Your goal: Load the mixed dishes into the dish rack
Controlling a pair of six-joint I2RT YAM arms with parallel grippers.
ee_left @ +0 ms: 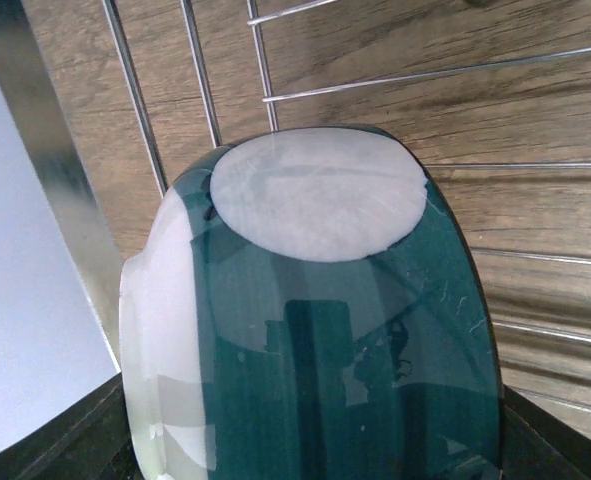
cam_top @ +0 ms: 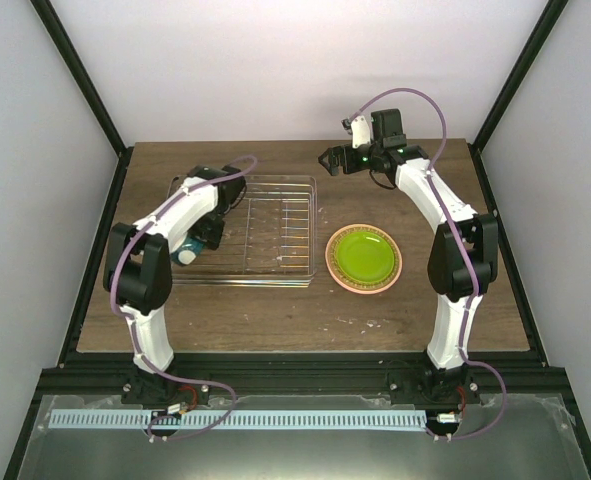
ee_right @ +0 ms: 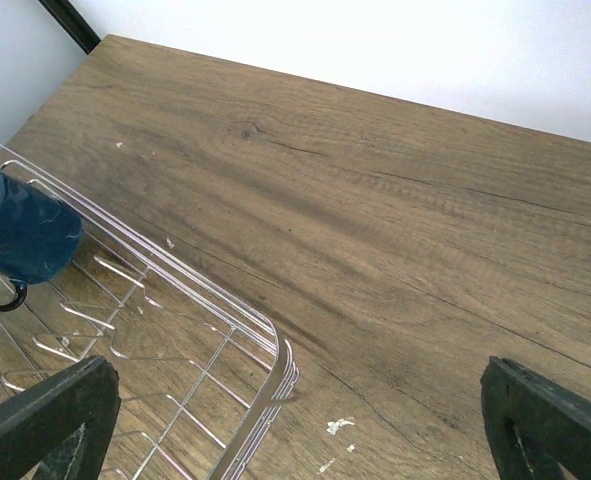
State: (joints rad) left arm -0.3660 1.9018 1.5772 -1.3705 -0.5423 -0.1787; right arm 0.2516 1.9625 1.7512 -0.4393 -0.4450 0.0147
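Top view: rack [cam_top: 275, 225] at 10 o'clock on worktop [cam_top: 275, 312]. Left end effector [cam_top: 203, 238] at rack's 8 o'clock, clamped on mug [cam_top: 186, 255]. Green plate [cam_top: 363, 255] stacked on pink plate [cam_top: 328, 262], 3 o'clock of rack. Right end effector [cam_top: 328, 162] at rack's 1 o'clock.
Left wrist: mug's base faces camera, over rack bars.
Right wrist: fingers spread wide; mug [ee_right: 20, 240] in rack, 9 o'clock.
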